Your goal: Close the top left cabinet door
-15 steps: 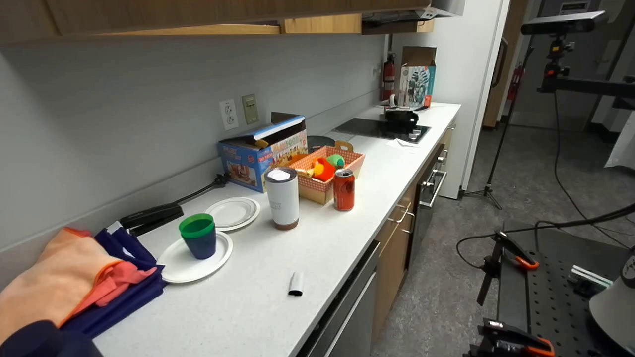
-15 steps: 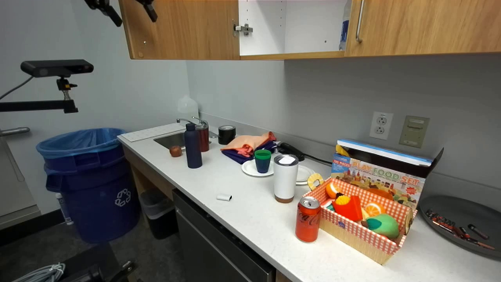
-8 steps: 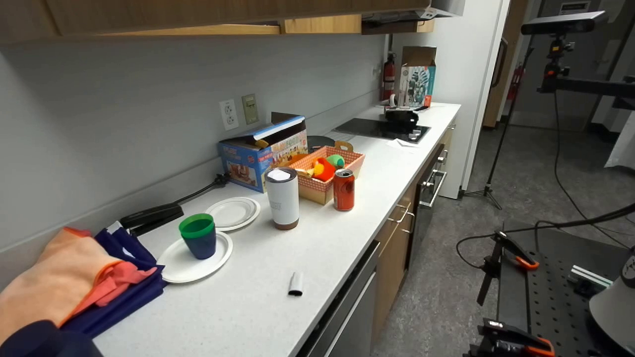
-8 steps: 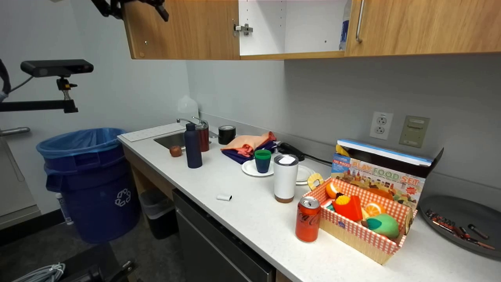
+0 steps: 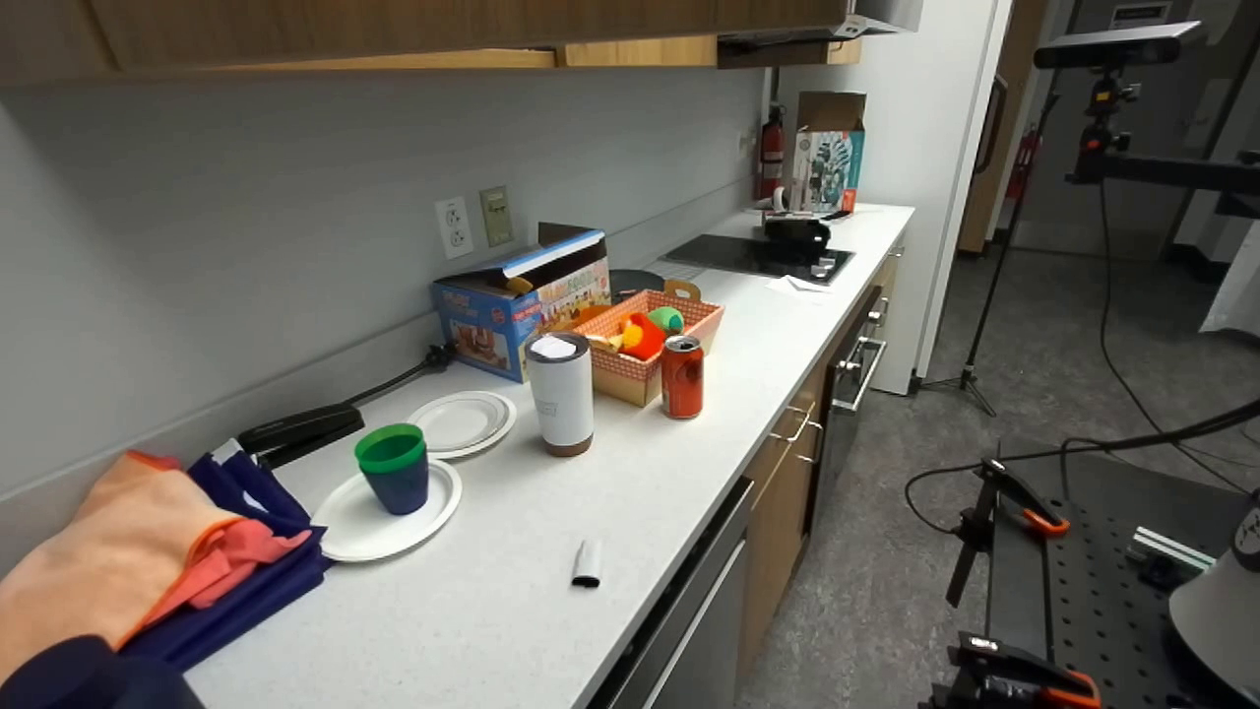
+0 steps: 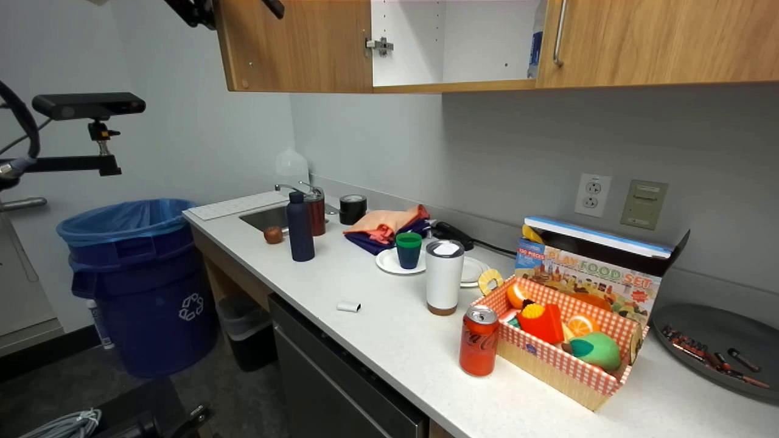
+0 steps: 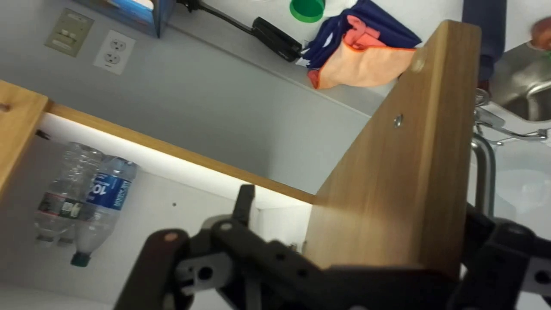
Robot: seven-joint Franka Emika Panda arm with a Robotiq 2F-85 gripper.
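Note:
The top left cabinet door stands open in an exterior view, its inner face showing. It also shows in the wrist view, with its silver bar handle on the outer side. My gripper is open at the door's free edge. In the wrist view the gripper straddles the door. One finger is on the inner side, apart from the face. The other is on the outer side by the handle, partly hidden by the door's edge; contact cannot be told. The gripper is out of view in an exterior view with cabinet wood on top.
Plastic bottles stand inside the open cabinet. A closed cabinet door is at its right. Below, the counter holds a blue bottle, a white tumbler, a red can and a toy food basket.
My gripper has moved right, staying around the door's edge. The door's free edge has swung right, a little toward the cabinet. Counter items have not moved.

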